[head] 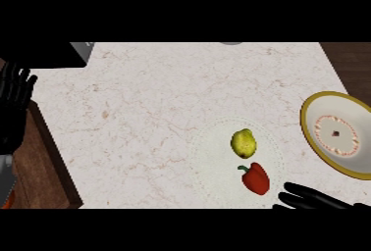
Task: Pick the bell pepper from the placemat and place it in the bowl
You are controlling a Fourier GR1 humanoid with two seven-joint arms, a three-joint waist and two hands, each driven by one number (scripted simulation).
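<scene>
So the pepper (255,179) sits on the pale placemat (217,147) just below the lemon (243,143), untouched, with the right hand (311,198) beside it, fingers (293,188) straight and spread, so probably the reach step, closing around it next before the bowl (337,133).

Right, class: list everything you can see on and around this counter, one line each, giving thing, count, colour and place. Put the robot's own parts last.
Counter: one, pale marbled, fills most of the view.
Placemat: one, whitish round, lower centre-right of the counter.
Lemon: one, yellow, on the placemat.
Bell pepper: one, red with a green stem, on the placemat, just below the lemon.
Bowl: one, cream with a gold rim and reddish ring inside, at the right edge.
Left hand: one, black, fingers up, resting at the left edge.
Right hand: one, black, fingers straight, lower right, pointing toward the bell pepper, not touching it.
</scene>
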